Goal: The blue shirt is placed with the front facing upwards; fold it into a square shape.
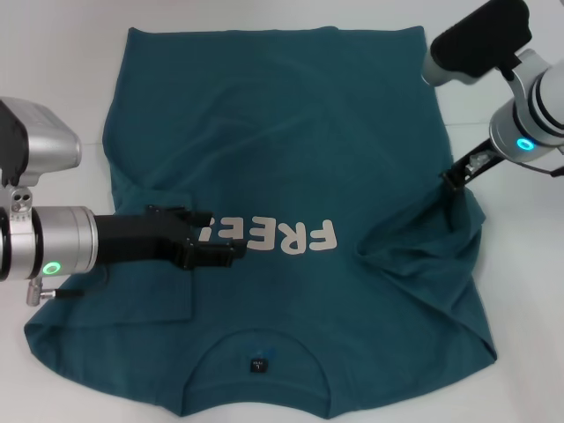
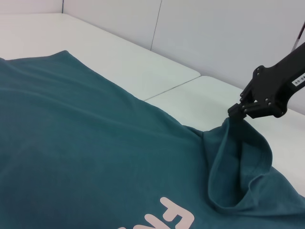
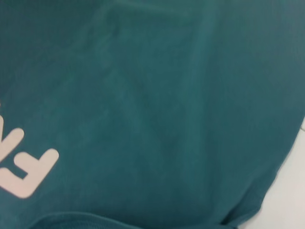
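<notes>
White table [image 1: 53,53]: shirt [image 1: 264,132] lies front up, long axis near-far, collar near. Right gripper [image 1: 455,179] pinches its lifted right sleeve. Left gripper [image 1: 231,249] over the chest; finger state unclear.

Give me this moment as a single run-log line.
left gripper: low over chest lettering | right gripper: shut on raised sleeve | blue shirt: front up, left sleeve folded in

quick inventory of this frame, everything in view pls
blue shirt: 1, dark teal-blue with white lettering, spread front up across the table, collar toward the robot, one sleeve folded in on the robot's left
table: 1, white, under the shirt
left gripper: 1, black, low over the shirt's chest, by the lettering
right gripper: 1, black, shut on the shirt's right sleeve, pulling it up off the table
</notes>
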Available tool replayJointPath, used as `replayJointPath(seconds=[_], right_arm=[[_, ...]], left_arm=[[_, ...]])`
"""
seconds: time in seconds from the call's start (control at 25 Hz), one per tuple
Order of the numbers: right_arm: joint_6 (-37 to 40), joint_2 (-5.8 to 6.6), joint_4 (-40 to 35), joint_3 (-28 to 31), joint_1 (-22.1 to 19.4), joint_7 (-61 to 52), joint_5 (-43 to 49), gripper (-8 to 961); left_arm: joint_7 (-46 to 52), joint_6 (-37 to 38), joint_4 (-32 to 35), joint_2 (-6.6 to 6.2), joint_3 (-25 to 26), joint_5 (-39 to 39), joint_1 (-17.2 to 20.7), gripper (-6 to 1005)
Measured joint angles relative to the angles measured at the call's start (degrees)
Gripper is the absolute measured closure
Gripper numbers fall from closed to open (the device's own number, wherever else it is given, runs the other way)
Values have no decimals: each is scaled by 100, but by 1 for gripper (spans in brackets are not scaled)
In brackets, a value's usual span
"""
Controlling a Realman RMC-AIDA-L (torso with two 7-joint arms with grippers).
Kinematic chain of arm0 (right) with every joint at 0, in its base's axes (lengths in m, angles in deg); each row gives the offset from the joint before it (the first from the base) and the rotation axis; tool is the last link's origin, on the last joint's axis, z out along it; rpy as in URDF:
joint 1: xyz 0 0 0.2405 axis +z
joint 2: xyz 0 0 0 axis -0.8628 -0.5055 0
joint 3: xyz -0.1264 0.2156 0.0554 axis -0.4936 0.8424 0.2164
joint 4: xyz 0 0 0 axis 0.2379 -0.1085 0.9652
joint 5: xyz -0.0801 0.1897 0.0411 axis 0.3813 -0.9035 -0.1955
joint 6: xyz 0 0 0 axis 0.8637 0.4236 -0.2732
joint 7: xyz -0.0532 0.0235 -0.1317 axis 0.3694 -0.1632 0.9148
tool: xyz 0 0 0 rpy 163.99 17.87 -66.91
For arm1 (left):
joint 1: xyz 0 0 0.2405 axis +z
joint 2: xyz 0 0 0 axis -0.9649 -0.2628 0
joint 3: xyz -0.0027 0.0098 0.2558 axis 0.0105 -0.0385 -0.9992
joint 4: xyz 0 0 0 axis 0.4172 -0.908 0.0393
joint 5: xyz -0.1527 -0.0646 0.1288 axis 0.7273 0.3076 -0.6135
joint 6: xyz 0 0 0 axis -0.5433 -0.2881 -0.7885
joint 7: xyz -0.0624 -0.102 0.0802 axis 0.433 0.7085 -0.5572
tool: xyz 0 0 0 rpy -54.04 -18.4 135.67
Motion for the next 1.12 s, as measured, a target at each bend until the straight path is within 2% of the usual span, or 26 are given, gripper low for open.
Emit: replayJointPath(seconds=[0.28,0.68,1.12], right_arm=[[-71,-1,26,265,174,-158,0,941],[-265,-53,96,291,352,-324,0,941],[-800,-72,886,290,750,-412,1,940]], left_arm=[[-5,-4,0,2,0,0,8,150],[-14,-4,0,-6,0,0,26,150],[-9,31,-35,2,0,0,47,150]])
